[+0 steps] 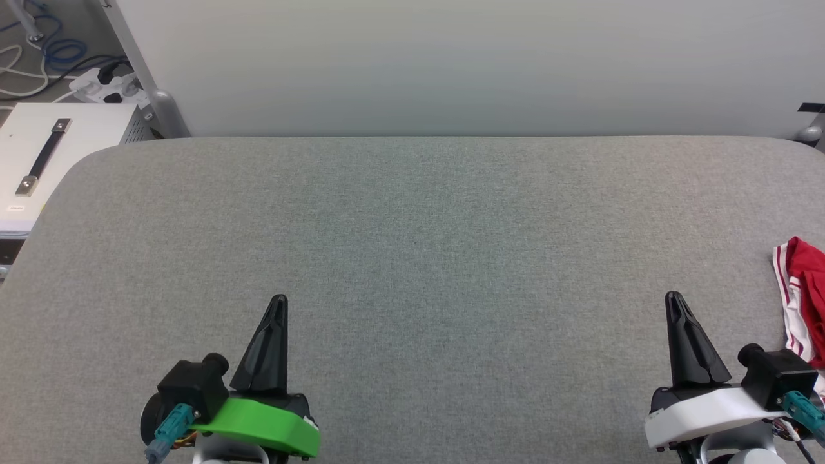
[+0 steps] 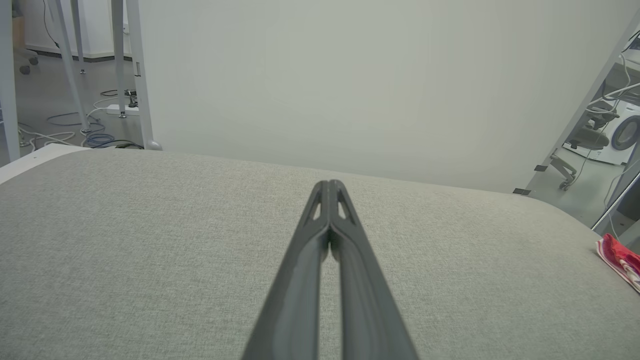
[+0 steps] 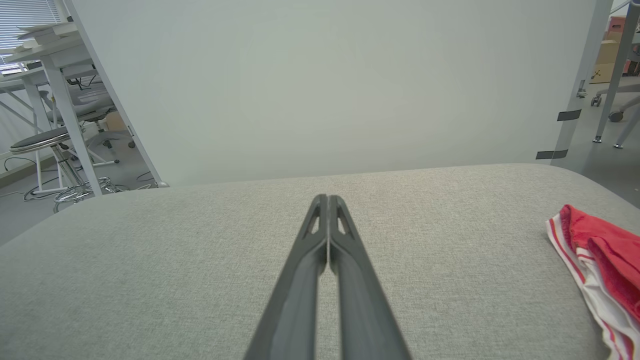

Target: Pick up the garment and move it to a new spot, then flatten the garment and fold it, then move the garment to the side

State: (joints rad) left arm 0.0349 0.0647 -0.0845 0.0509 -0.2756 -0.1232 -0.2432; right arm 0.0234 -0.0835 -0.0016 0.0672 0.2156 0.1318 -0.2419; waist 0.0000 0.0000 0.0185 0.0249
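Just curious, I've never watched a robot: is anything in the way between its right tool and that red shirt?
Nothing visible does. Bare grey tabletop lies between the right tool, which is shut, and the garment, bunched toward the tabletop's right side.

The table (image 1: 412, 212) wears matt, coarse-woven grey cloth; the garment (image 3: 595, 240) is soft fabric (limp, creased).

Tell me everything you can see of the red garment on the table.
The garment is soft red cloth with a white part edged in red-and-white stripes. It lies crumpled toward the right side of the grey cloth-covered table, partly cut off by the picture's edge. Only the table touches it; the right gripper, shut, is near but apart.
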